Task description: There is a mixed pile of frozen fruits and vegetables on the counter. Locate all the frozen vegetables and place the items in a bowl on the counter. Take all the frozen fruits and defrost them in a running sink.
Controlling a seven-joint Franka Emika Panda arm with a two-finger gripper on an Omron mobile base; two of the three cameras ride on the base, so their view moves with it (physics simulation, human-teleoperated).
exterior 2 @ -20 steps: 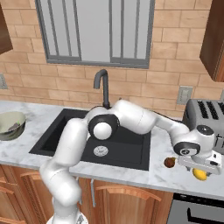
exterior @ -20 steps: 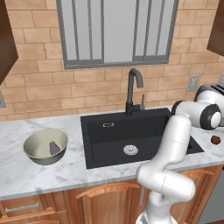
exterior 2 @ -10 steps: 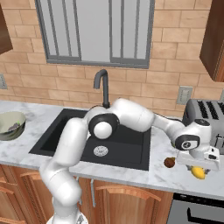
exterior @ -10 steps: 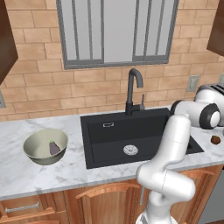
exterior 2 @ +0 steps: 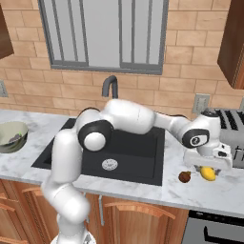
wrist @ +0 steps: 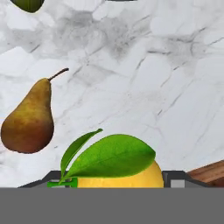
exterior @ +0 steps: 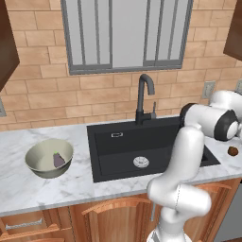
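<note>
Since the earlier frame the pincer [exterior 2: 208,170] has gone up, closed around the round yellow fruit with a green leaf [wrist: 117,168]. Just left lies the brown pear-shaped piece [wrist: 29,118] on the white marble counter [wrist: 144,78].

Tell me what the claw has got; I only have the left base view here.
Observer: In the hand view, the claw is closed on the yellow-orange piece, with a finger tip against each side.
Operator: Anything close to it?
Observer: A brown pear-shaped fruit lies on the counter beside it, clear of the claw.
Operator: What's behind the claw?
Observer: In the right base view, a steel toaster stands just behind it, against the wall.
</note>
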